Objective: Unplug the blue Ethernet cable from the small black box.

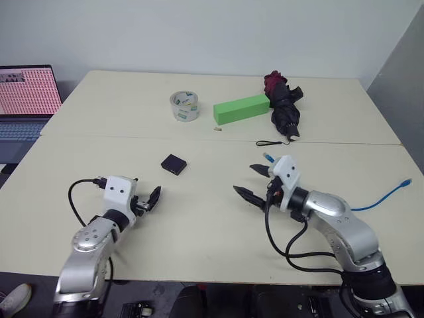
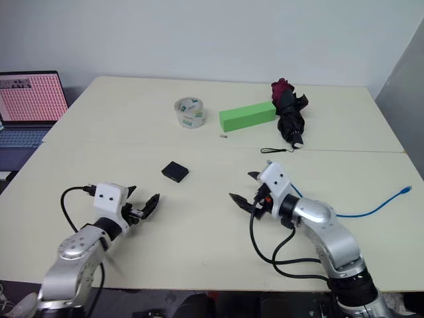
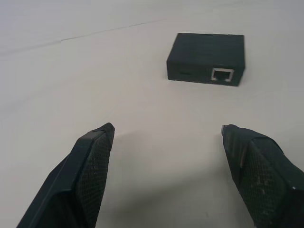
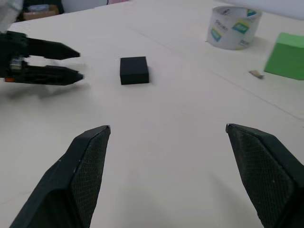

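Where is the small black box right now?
In the head views the black box lies on the table, unplugged, ahead of the left hand, nearer than the tape roll.

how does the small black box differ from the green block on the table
The small black box is flat, square and matte black; the green block is a long bright-green bar, clearly larger. The box lies nearer the robot, with an empty socket on one side; the block lies farther back beside the tape roll. Both rest untouched.
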You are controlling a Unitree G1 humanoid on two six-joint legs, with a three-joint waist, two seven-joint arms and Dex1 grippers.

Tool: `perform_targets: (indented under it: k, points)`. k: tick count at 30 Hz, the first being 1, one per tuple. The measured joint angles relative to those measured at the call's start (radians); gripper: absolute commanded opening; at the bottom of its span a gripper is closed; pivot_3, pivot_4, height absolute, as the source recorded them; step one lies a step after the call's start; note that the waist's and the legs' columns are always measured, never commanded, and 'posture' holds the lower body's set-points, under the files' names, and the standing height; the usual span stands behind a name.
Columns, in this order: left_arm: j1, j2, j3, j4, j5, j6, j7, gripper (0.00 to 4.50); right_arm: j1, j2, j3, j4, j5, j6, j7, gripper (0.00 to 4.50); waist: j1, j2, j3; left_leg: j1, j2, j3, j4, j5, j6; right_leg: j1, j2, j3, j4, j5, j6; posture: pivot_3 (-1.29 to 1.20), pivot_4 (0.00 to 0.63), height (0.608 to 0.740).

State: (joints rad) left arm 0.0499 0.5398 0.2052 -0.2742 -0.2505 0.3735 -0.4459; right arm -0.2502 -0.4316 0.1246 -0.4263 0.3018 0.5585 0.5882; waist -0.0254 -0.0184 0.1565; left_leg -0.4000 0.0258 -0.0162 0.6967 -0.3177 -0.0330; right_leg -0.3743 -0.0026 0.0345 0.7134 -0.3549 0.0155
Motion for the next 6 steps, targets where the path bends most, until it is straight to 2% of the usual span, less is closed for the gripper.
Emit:
perform_targets:
  k: [6]
  points:
    - [0.038,0.114,0.054,-0.125,-0.102,0.043,-0.152,3.8,0.077,-0.08,-0.107,-0.017,0.032,0.016,0.009,4.13,-0.002,0.001,0.0,0.001,0.0,0.0,-0.001,0.0,0.0,0.0,0.0,0.0,0.0,0.0,0.0,0.0,0.15,0.74]
